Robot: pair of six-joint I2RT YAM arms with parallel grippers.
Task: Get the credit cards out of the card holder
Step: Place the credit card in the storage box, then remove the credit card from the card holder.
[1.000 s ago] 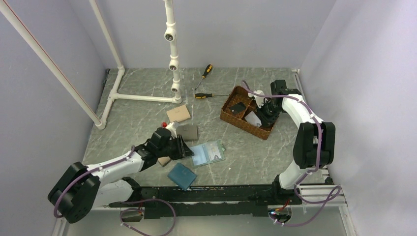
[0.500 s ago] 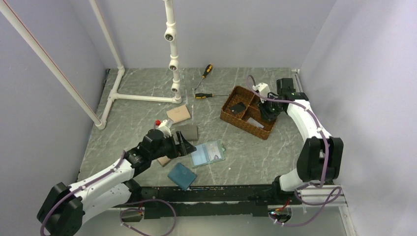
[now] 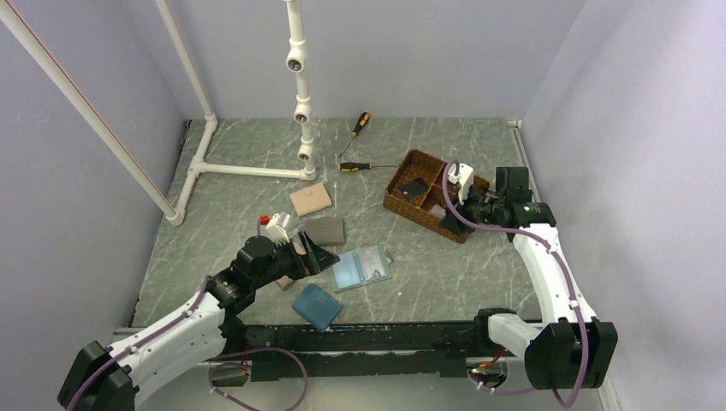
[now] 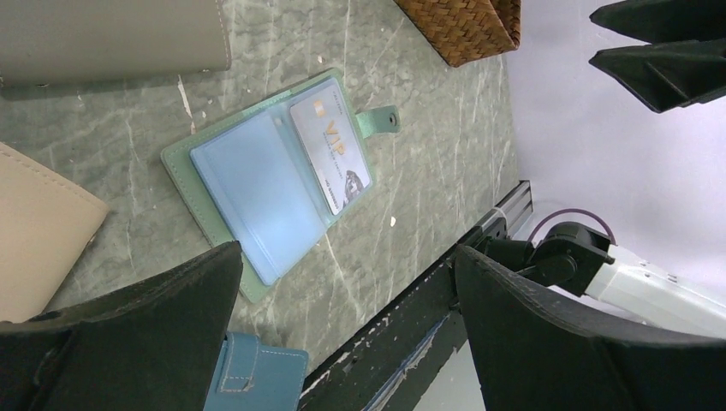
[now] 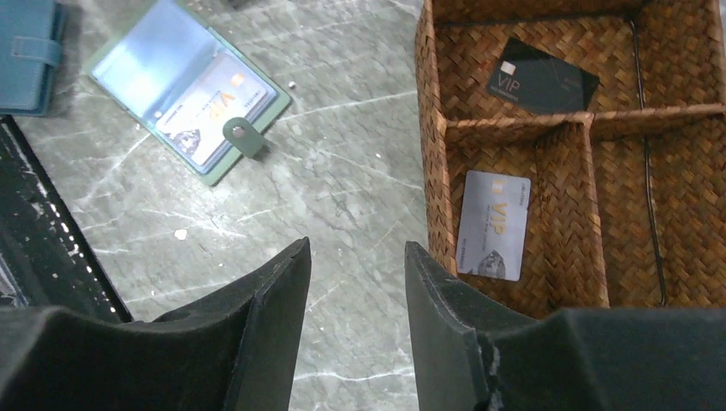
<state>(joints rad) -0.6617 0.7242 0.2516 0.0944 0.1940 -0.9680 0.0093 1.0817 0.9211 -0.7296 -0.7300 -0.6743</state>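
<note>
Right wrist view: open sage-green bifold card holder (image 5: 150,60) beside brown woven basket (image 5: 432,171), pale credit card (image 5: 210,111) inside; left gripper (image 4: 347,257) wide, right gripper (image 5: 355,248) narrowly parted, empty; risk of dragging the unpinned holder when pulling.

The card holder (image 4: 257,197) is sage green with pale blue pockets, its whitish card (image 4: 330,154) lettered in gold. Upper right, the woven brown basket (image 5: 425,128) holds a black card (image 5: 542,77) and a pale card (image 5: 493,224). The table (image 5: 342,171) is grey-green, white-veined marble.
</note>
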